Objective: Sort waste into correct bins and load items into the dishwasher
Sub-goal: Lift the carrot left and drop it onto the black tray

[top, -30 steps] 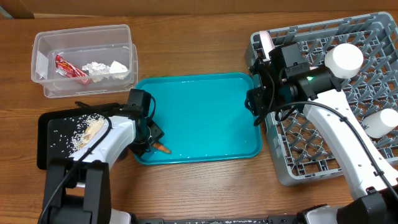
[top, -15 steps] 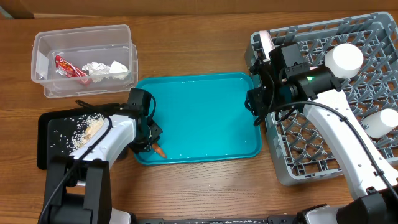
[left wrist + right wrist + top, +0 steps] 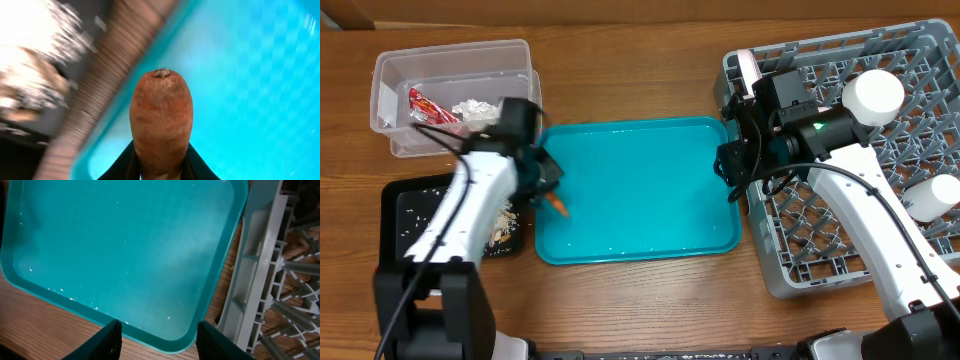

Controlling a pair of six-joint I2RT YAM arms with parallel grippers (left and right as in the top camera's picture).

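Where the left wrist camera looks down its own fingers [image 3: 119, 169], the left gripper [image 3: 550, 196] is closed on a small orange carrot [image 3: 161, 117]. The black fingers pinch its lower end from both sides. The stub end of the carrot points straight out ahead of the fingertips.

- Beyond the carrot tip and to its right: the teal serving tray [image 3: 250, 75].
- To the carrot's left: a strip of wooden table [image 3: 107, 75], then the black tray [image 3: 30, 145] with pale rice scraps [image 3: 30, 30]. This side is heavily blurred.
- Overhead, the carrot [image 3: 558, 206] hangs just inside the left rim of the teal tray [image 3: 640, 190]. It appears clear of the tray floor, though the blur leaves that uncertain.
- Black tray [image 3: 410, 215] lies just beside the left gripper, on its outer side. Rice scraps [image 3: 502, 222] are in the tray corner nearest the gripper.
- Clear plastic tub [image 3: 395, 70] sits near, on the far side of the left gripper. It holds a red snack wrapper [image 3: 428, 107] and crumpled white tissue [image 3: 475, 108].

Right gripper [image 3: 160, 339]: fingers spread apart, nothing between them. It hangs over the teal tray's right-hand corner [image 3: 125, 245], with the grey dish rack [image 3: 260, 280] just beside it. Overhead, two white cups [image 3: 873, 95] [image 3: 930, 198] stand in the rack [image 3: 840, 250] behind the right gripper [image 3: 730, 165].
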